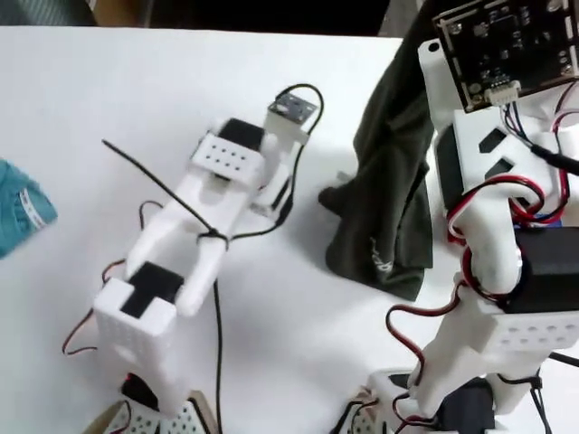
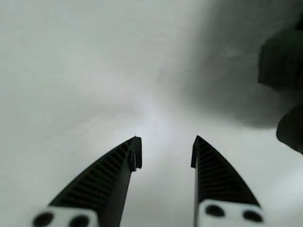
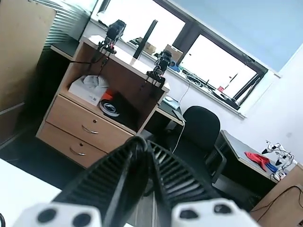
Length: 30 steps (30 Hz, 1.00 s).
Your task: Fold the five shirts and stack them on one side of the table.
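Right, from overhead first: the white tabletop [image 1: 136,81] carries the white plastic left arm [image 1: 181,244], which lies low across it and points toward a dark green fabric shirt [image 1: 389,190]. That shirt hangs upright in a long drape beside the raised white right arm [image 1: 498,271], with its lower end crumpled on the tabletop. A teal knitted garment [image 1: 23,208] with a white tag sits at the tabletop's left edge, well apart from both arms.

Now the left wrist camera: the left end effector [image 2: 165,146] is released, its black ribbed jaws spread above bare tabletop, and the dark shirt is near it.

Over to the right wrist camera: the right end effector [image 3: 142,141] is clenched, jaws pressed tip to tip. It's aimed out at the room, toward a wooden drawer unit [image 3: 94,127] and a black office chair [image 3: 201,125]. Whether cloth is pinched between the jaws, I can't tell.
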Each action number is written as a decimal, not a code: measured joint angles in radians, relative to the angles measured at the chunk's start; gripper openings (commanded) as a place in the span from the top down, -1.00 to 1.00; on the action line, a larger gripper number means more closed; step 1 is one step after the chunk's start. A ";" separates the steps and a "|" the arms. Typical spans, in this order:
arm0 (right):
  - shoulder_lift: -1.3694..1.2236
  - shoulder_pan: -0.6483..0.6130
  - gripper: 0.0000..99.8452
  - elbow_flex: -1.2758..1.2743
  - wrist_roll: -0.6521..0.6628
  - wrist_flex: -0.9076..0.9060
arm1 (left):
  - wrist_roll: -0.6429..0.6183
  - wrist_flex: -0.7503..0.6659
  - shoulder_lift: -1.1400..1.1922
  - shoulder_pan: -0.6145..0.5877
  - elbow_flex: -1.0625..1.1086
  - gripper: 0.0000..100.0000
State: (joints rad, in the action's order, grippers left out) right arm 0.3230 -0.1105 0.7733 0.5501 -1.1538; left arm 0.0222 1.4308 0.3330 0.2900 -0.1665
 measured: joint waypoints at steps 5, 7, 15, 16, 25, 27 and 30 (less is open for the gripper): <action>0.002 0.005 0.96 -0.015 0.000 -0.025 | 0.008 -0.015 0.006 0.008 0.000 0.61; 0.002 0.005 0.96 -0.048 -0.011 -0.041 | 0.034 -0.015 0.009 -0.020 0.000 0.61; 0.000 -0.176 0.96 -0.158 -0.100 -0.040 | 0.060 -0.015 0.008 -0.304 0.000 0.61; 0.000 -0.219 0.96 -0.157 -0.100 -0.040 | 0.058 -0.015 0.009 -0.339 0.000 0.61; 0.000 -0.465 0.96 -0.035 -0.100 -0.032 | 0.127 0.032 0.009 -0.476 0.043 0.61; 0.002 -0.480 0.96 -0.014 -0.100 -0.031 | 0.129 0.032 0.009 -0.476 0.066 0.61; 0.000 -0.466 0.96 -0.012 -0.100 -0.044 | 0.129 0.034 0.009 -0.476 0.075 0.61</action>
State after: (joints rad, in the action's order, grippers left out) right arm 0.3230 -0.5769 0.7610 0.4503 -1.1983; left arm 0.1511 1.4645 0.3422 -0.1857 -0.0913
